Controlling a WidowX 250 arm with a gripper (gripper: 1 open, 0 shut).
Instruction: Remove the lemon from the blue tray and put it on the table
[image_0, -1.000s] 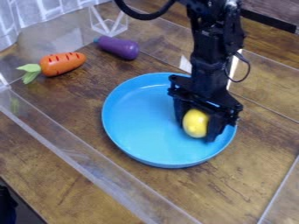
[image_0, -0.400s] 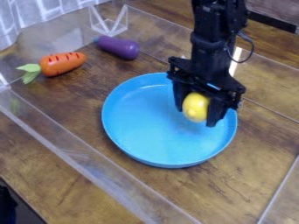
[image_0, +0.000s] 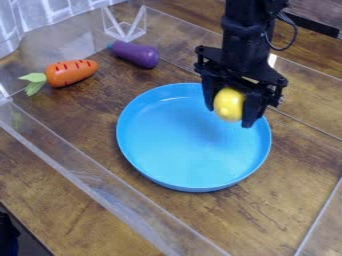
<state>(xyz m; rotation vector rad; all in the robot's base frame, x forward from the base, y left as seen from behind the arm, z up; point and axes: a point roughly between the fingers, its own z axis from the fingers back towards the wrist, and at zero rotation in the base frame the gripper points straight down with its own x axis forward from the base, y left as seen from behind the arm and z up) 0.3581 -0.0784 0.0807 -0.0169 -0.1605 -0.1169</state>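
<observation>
Closest to me I see the table (image_0: 80, 215), dark brown wood planks with a shiny see-through sheet lying over it. The sheet's edge runs across the bottom left part of the view.

A little further in sits the blue tray (image_0: 154, 140). It is big and round, with a low rim all the way around. It rests flat on the table. I can see nothing lying on its blue floor.

Above the far right side of the tray hangs my gripper (image_0: 234, 105). It is black and points straight down. Its two fingers are pressed in on the lemon (image_0: 230, 102), one on each side, so it is pinching it. The lemon is small, yellow and smooth. It is up in the air, lifted clear of the tray floor, and it hangs over the tray's far right rim. It does not touch the tray or the table.

The black arm (image_0: 249, 35) goes up from the gripper and out of the top of the view.

Further back on the left lies an orange carrot (image_0: 70, 71) with a green end, on the table. Behind it, nearer the middle, lies a purple eggplant (image_0: 132, 54). Both are well apart from the tray.
</observation>
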